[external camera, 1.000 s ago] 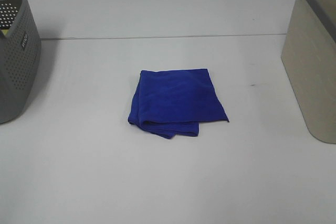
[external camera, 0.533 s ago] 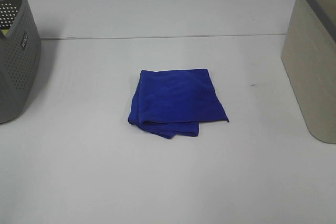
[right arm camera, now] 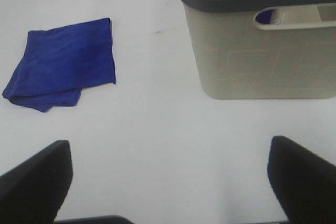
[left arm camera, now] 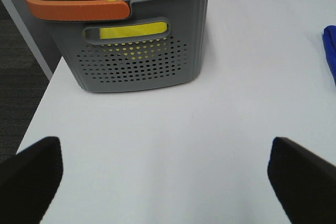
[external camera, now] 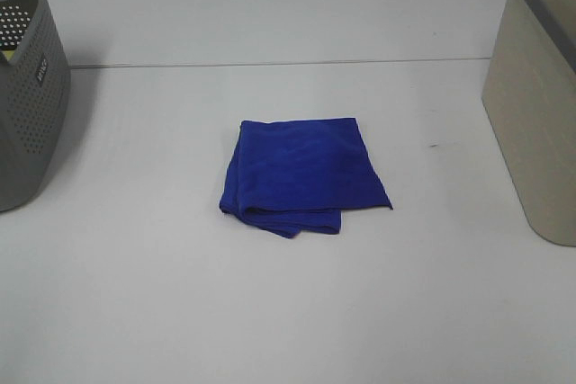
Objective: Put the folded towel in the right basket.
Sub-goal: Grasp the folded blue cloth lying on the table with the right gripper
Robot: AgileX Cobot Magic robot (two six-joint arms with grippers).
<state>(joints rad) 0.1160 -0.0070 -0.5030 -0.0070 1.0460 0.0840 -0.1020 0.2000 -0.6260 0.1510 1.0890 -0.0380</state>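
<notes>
Folded towel (external camera: 301,175) lies mid table (external camera: 270,33), well apart from basket (external camera: 538,123) at right edge. Left gripper (left arm camera: 165,179) and right gripper (right arm camera: 169,179) spread wide, holding nothing.

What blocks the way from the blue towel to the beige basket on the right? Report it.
Nothing visible does. The blue towel lies flat, and only bare white table separates it from the beige basket.

Bright, even light washes out the white table (external camera: 288,312); shadows soft, wrist views slightly blurred.
</notes>
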